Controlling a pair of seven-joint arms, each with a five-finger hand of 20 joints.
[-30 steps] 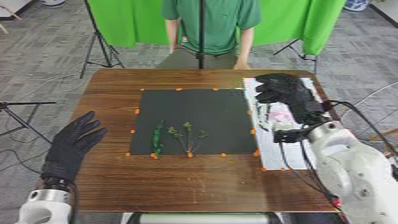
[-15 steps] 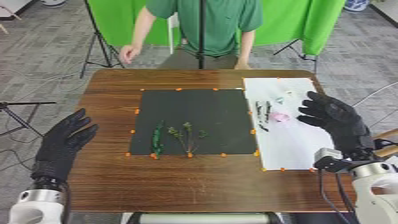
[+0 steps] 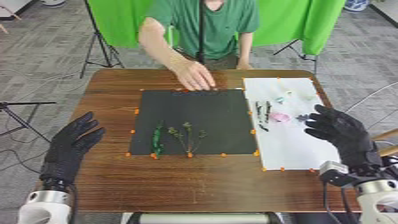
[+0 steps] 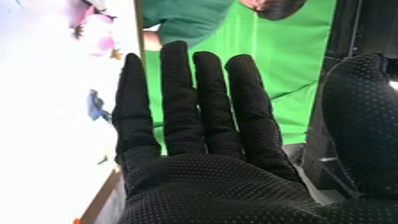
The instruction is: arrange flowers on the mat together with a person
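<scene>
While in the head view a person's hand (image 3: pixel 193 76) is at the mat (image 3: pixel 222 112)'s far edge, sprigs (image 3: pixel 157 139) on it, flower (image 3: pixel 280 117) right of it, left hand (image 3: pixel 67 147) spread left of it, the right wrist view has the right hand (image 4: pixel 209 182) straight-fingered, empty, likely needing to pinch the flower next as placing proceeds.

My left hand (image 3: pixel 64 155) and right hand (image 3: pixel 345 136) wear black fabric gloves; fine pale dots pattern my right fingers (image 4: pixel 180 107). Left arm (image 3: pixel 44 209) and right arm (image 3: pixel 380 196): white, rounded shells. Dark cables run alongside both wrists.
</scene>
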